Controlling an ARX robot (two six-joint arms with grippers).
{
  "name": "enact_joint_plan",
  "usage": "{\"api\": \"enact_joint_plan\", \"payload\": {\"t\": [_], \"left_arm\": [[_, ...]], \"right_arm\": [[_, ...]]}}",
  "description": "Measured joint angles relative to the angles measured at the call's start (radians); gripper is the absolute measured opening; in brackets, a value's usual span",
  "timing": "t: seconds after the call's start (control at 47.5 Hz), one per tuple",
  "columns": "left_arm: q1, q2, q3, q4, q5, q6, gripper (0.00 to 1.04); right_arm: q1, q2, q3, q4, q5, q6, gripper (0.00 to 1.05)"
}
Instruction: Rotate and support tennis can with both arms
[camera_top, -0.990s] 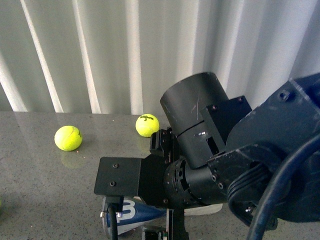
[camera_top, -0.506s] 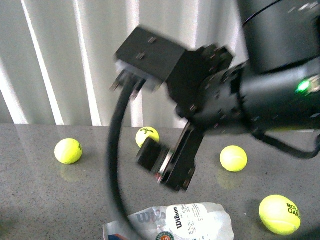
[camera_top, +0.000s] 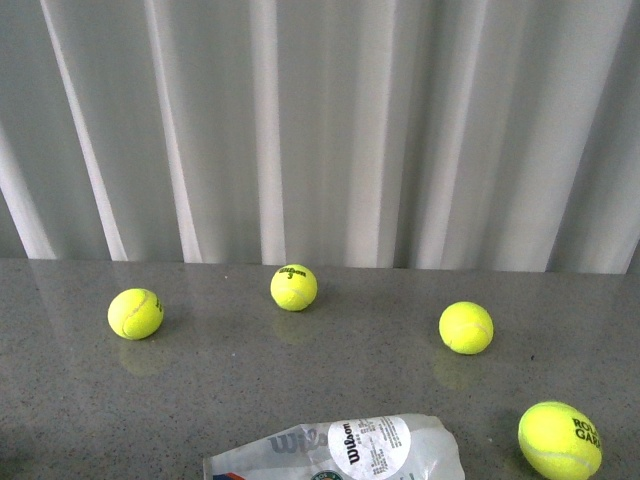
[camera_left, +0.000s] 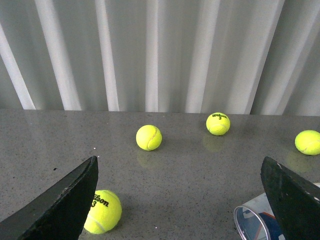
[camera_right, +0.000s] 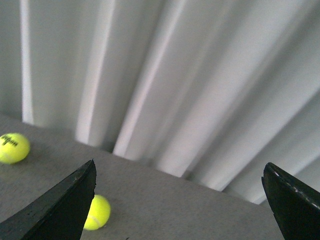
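At the front edge of the grey speckled table (camera_top: 100, 400), the clear plastic, white-labelled tennis can (camera_top: 340, 450) lay on its side. Black left gripper (camera_left: 179, 170) and black right gripper (camera_right: 177, 172) both gaped wide, gripping nothing.

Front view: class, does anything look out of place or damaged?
The clear plastic Wilson tennis can lies on its side, its body looking crumpled; four yellow-green tennis balls sit scattered on the grey table.

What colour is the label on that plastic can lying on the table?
The tennis can label is white with dark Wilson lettering; front view.
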Motion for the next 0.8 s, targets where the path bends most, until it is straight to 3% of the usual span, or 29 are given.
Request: {"api": "enact_joint_plan", "payload": {"t": [0.105, 0.19, 0.253, 0.4, 0.506, 0.548, 0.611, 0.8], "left_arm": [[0.000, 0.000, 0.000, 0.000, 0.000, 0.000, 0.98], [0.000, 0.000, 0.000, 0.000, 0.000, 0.000, 0.98], [0.000, 0.000, 0.000, 0.000, 0.000, 0.000, 0.98], [0.000, 0.000, 0.000, 0.000, 0.000, 0.000, 0.98], [0.000, 0.000, 0.000, 0.000, 0.000, 0.000, 0.98], [0.000, 0.000, 0.000, 0.000, 0.000, 0.000, 0.98], [0.000, 0.000, 0.000, 0.000, 0.000, 0.000, 0.98], [0.000, 0.000, 0.000, 0.000, 0.000, 0.000, 0.98]], "right_arm": [[-0.116, -0.119, -0.038, 0.017, -0.019, 0.064, 0.97], [-0.205, -0.214, -0.101, -0.056, -0.156, 0.223, 0.79], [-0.224, -0.256, -0.162, -0.050, -0.169, 0.274, 0.70], [-0.216, -0.333, -0.300, 0.002, -0.160, 0.329, 0.47], [-0.193, -0.400, -0.417, 0.039, -0.140, 0.343, 0.23], [-0.188, -0.414, -0.437, 0.045, -0.135, 0.344, 0.17], [-0.144, -0.449, -0.480, 0.054, -0.064, 0.346, 0.05], [-0.108, -0.535, -0.577, 0.062, -0.056, 0.348, 0.03]]}}
